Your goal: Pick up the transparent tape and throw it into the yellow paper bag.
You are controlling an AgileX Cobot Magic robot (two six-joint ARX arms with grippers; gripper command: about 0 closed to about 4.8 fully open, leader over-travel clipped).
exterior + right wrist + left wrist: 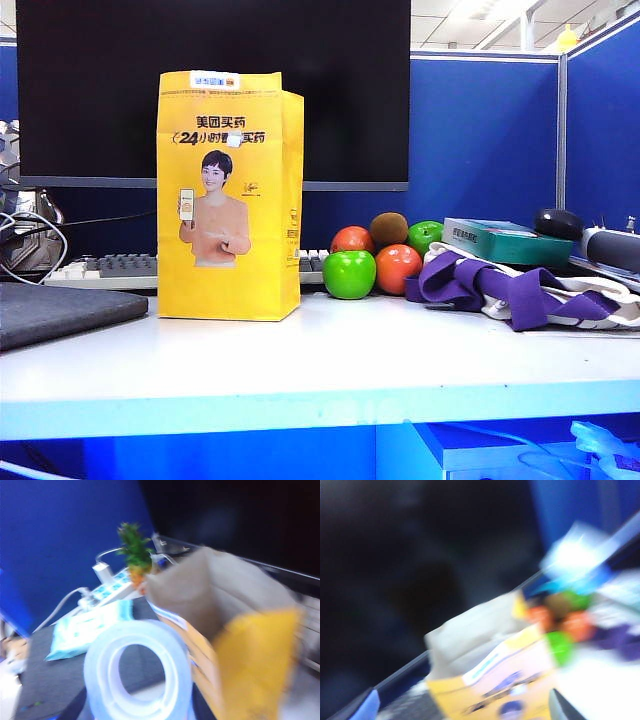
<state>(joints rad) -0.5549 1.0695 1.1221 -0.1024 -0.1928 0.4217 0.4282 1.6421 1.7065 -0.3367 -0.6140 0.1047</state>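
Observation:
The yellow paper bag (230, 200) stands upright on the white table, left of centre, printed with a woman in an orange top. Neither arm shows in the exterior view. In the right wrist view the transparent tape (137, 630), a bluish-white ring, sits on edge with my right gripper (137, 711) shut on it, dark fingers at both its sides. It is still away from the bag's open mouth (255, 665). The blurred left wrist view looks down on the bag's open top (495, 680). My left gripper (465, 711) is open with its fingertips far apart and nothing between them.
Green apple (349, 274), red fruit (398, 267) and a kiwi lie right of the bag. A purple-white cloth (510, 290) and teal box (505, 240) are further right. A keyboard (110, 268) and monitor (210, 80) stand behind, a dark grey pad (60, 310) at left.

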